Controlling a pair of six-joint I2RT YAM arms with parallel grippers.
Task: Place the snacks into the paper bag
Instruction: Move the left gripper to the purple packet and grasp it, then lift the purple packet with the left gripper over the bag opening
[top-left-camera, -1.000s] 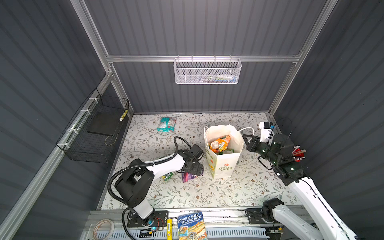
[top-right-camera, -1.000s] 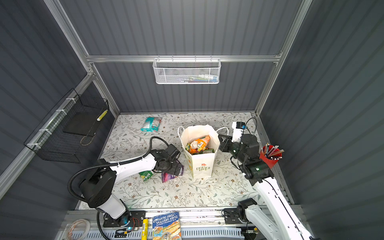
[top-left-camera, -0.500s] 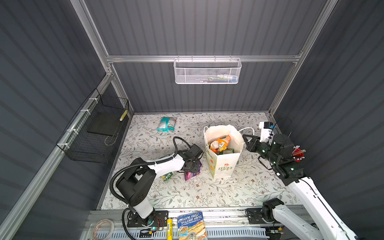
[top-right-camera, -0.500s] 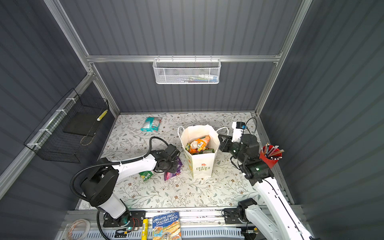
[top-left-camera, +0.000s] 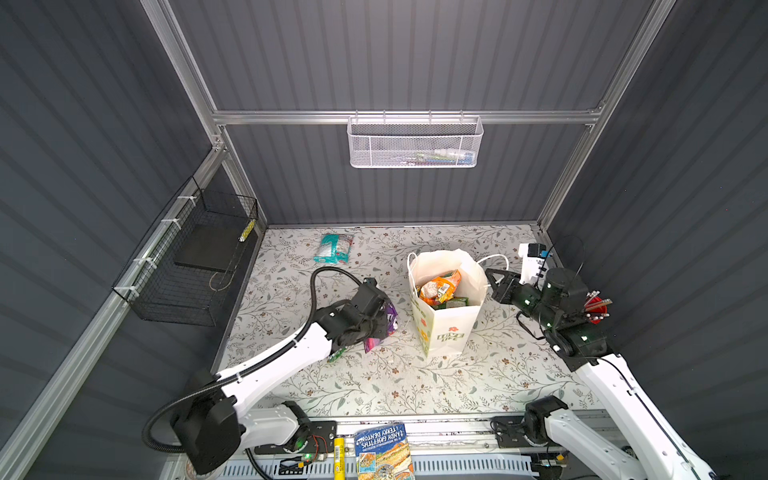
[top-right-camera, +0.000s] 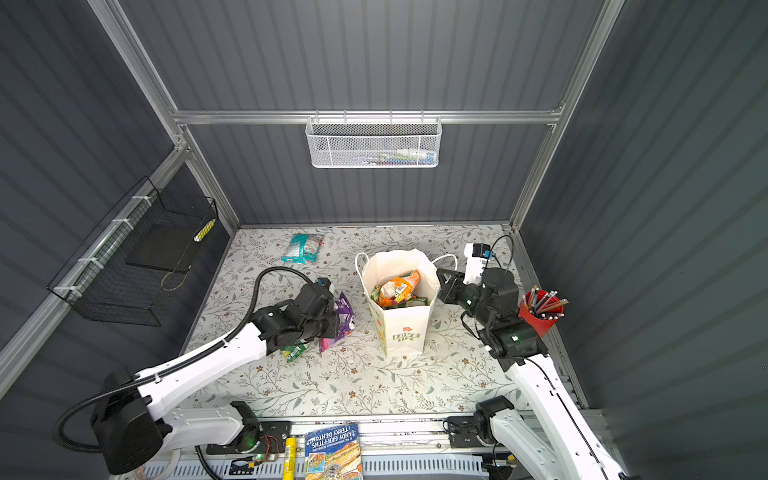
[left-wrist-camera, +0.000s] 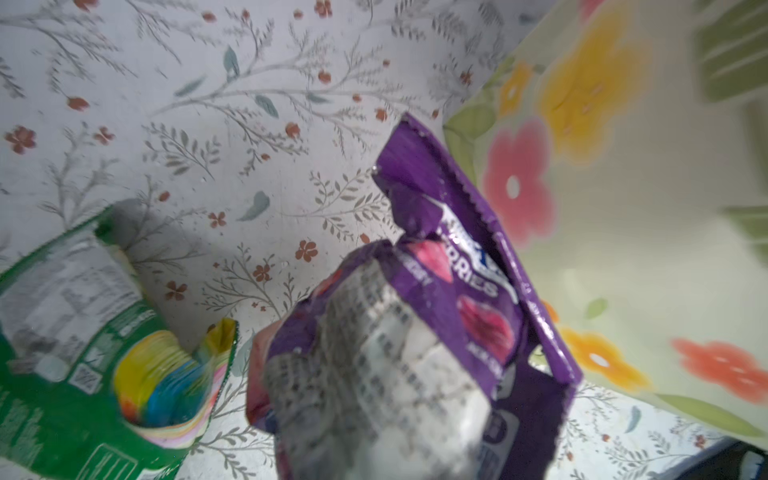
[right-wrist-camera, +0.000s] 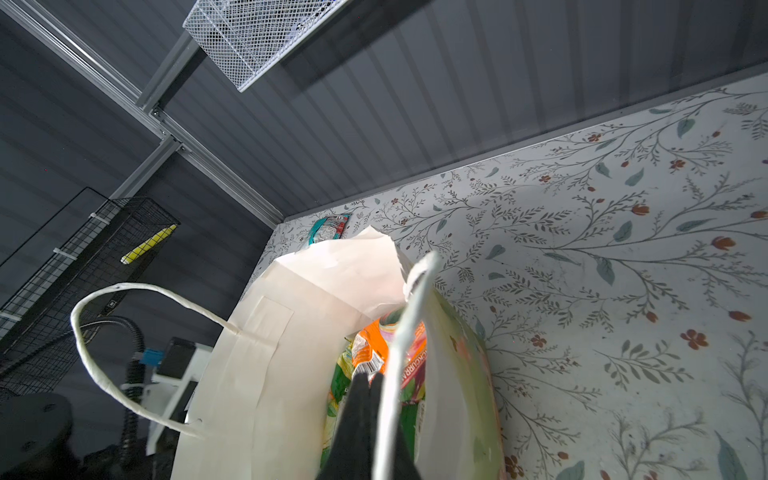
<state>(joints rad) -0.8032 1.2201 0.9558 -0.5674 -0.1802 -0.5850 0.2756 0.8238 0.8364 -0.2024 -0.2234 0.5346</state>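
Newly lifted, the crinkly purple plastic snack packet (left-wrist-camera: 415, 332) hangs left of centre, grasped in the jaws of the left gripper (top-left-camera: 372, 328) beside the tall white paper bag (top-left-camera: 448, 332); jaws of the right gripper (right-wrist-camera: 365, 386) clenched. A slack pinch could drop it.

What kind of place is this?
Probably a robot test cell: grey ribbed wall panels on an aluminium frame, two white robot arms at a floral-patterned tabletop, a white wire-mesh basket hung behind.

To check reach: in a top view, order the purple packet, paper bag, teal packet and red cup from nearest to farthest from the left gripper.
1. purple packet: in left gripper
2. paper bag: just right
3. teal packet: rear left
4. red cup: far right
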